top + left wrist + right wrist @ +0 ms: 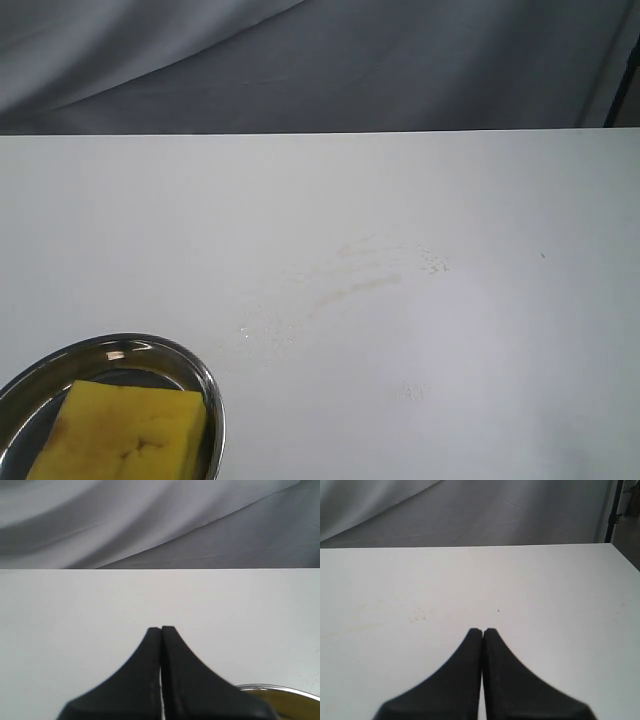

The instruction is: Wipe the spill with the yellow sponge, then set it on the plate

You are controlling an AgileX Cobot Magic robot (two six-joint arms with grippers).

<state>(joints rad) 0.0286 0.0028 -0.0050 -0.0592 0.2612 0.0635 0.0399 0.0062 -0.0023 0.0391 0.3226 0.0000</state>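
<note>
The yellow sponge (125,432) lies inside the steel plate (205,385) at the front left corner of the white table, a brownish mark on its top face. No amber puddle shows; only faint tan smears (355,285) and tiny droplets remain mid-table. Neither arm appears in the exterior view. In the left wrist view my left gripper (161,628) is shut on nothing over bare table, with the plate's rim (260,686) just beside it. My right gripper (482,630) is shut and empty, with a faint residue patch (418,615) ahead of it.
A grey cloth backdrop (320,60) hangs behind the table's far edge. A dark upright post (615,510) stands past the table's far right corner. A tiny dark speck (543,256) lies on the right part of the table.
</note>
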